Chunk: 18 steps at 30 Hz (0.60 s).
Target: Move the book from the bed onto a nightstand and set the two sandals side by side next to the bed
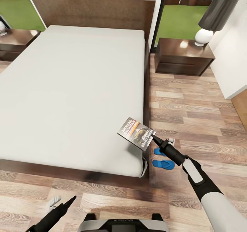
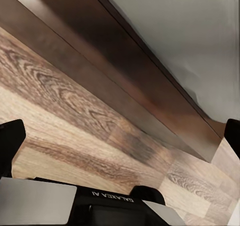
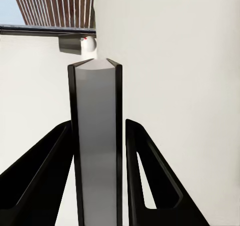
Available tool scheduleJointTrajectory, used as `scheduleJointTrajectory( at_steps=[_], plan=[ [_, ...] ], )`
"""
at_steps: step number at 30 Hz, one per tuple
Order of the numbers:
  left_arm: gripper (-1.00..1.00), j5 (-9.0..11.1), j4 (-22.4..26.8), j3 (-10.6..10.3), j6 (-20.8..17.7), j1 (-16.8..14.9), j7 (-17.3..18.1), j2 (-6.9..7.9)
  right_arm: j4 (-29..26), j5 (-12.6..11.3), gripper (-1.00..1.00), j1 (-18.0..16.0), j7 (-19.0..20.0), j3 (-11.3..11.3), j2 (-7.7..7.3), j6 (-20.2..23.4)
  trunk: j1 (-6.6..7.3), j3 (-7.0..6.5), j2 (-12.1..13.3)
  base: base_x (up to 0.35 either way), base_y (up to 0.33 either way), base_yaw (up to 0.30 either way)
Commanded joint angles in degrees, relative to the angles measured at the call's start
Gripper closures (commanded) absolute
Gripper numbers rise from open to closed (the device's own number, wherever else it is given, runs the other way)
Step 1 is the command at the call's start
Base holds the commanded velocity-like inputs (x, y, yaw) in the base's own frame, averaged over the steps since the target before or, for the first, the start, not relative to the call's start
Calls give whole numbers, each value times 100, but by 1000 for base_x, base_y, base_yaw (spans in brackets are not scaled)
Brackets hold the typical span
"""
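The book (image 1: 134, 133), dark with an orange band, hangs tilted just above the near right corner of the bed (image 1: 75, 88). My right gripper (image 1: 154, 136) is shut on its edge. The right wrist view shows the book (image 3: 97, 95) edge-on, pinched between the two black fingers (image 3: 150, 166). Two blue sandals (image 1: 163, 163) lie close together on the floor beside the bed, just under my right arm. The right nightstand (image 1: 183, 57) stands by the headboard. My left gripper (image 1: 70, 201) hangs low at the bed's foot, open over the floor, its fingers (image 2: 10, 141) wide apart.
A lamp with a dark shade (image 1: 212, 15) stands on the right nightstand. A second nightstand (image 1: 15, 43) sits at the bed's far left. A white wall (image 1: 230, 60) closes off the right. Wood-plank floor (image 1: 192, 101) runs between the bed and that wall.
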State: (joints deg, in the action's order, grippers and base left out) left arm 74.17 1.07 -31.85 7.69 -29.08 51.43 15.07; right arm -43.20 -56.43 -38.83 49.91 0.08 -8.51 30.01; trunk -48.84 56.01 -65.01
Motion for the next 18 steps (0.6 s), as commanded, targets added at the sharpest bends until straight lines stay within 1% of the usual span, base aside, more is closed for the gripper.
scheduleJointTrajectory(
  at_steps=[1,18],
  plan=[
    [-100,28,-1,-49,40,-1,7,0,3,-35,100,-2,1,1,-1,40,0,-7,-2,0,0,0],
    [-100,28,-1,-49,40,-1,1,4,0,-35,100,-2,1,1,-1,40,0,-166,-2,0,0,0]
  ],
)
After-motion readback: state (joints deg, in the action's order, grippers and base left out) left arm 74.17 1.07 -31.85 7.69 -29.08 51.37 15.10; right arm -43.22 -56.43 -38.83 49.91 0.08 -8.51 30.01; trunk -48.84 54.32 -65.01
